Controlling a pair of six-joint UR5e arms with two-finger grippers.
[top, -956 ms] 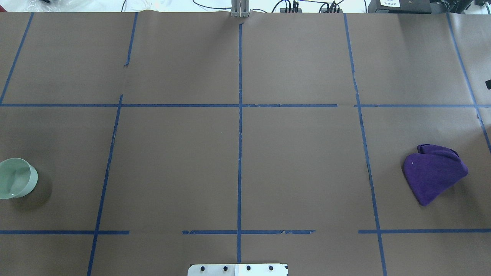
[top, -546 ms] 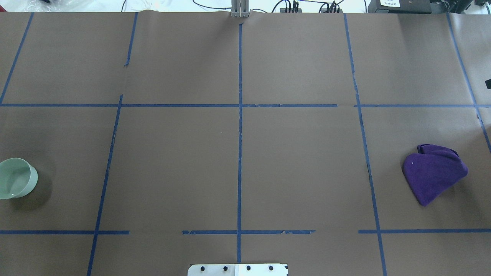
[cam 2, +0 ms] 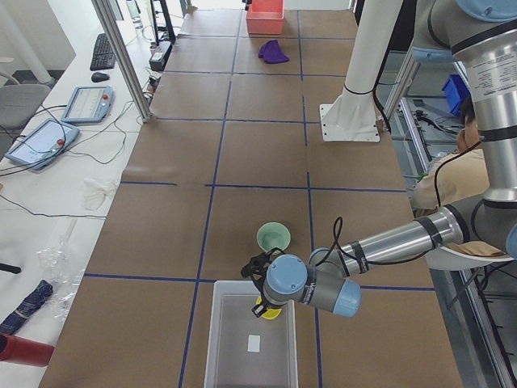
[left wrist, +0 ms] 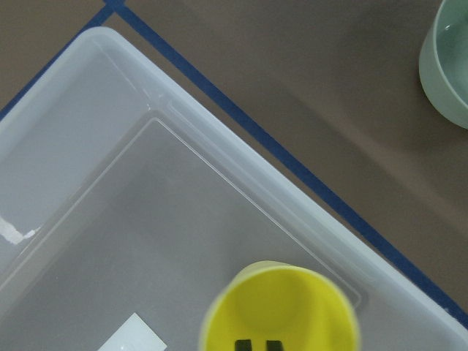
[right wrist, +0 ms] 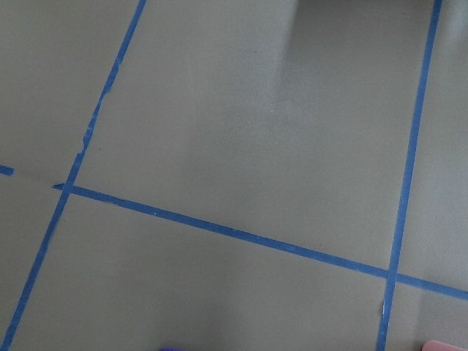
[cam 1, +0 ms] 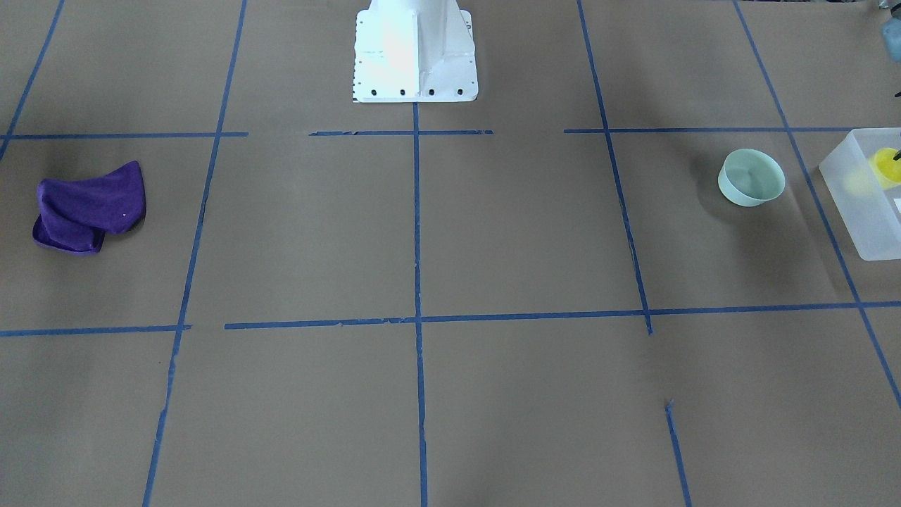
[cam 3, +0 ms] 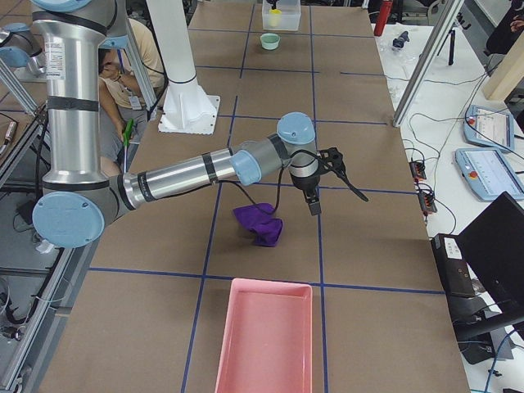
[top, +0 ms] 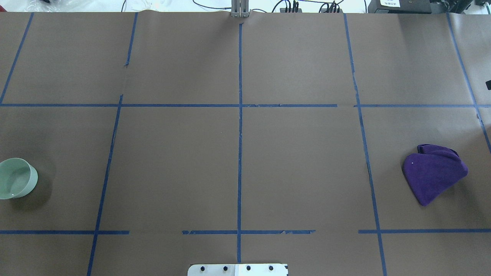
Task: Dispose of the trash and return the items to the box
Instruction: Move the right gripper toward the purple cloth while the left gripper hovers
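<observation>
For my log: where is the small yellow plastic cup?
Left wrist view: the yellow cup is over the frosted white plastic bin, by its wall nearest the pale green bowl.

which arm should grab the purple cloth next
Right: the right gripper hangs near the purple cloth; the left gripper is at the other end, letting go of the yellow cup over the box.

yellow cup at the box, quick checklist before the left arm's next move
1. Yellow cup within the box walls: ok, near a corner in the left wrist view.
2. Left gripper hold on the cup: letting go.
3. Cup resting on the box floor or hanging above it: cannot tell.
4. Box floor around the cup free of other things: ok, only a white label beside it.
5. Green bowl clear of the box: ok, outside and apart.
6. Right gripper out of the way: ok, at the table's far end by the purple cloth.
</observation>
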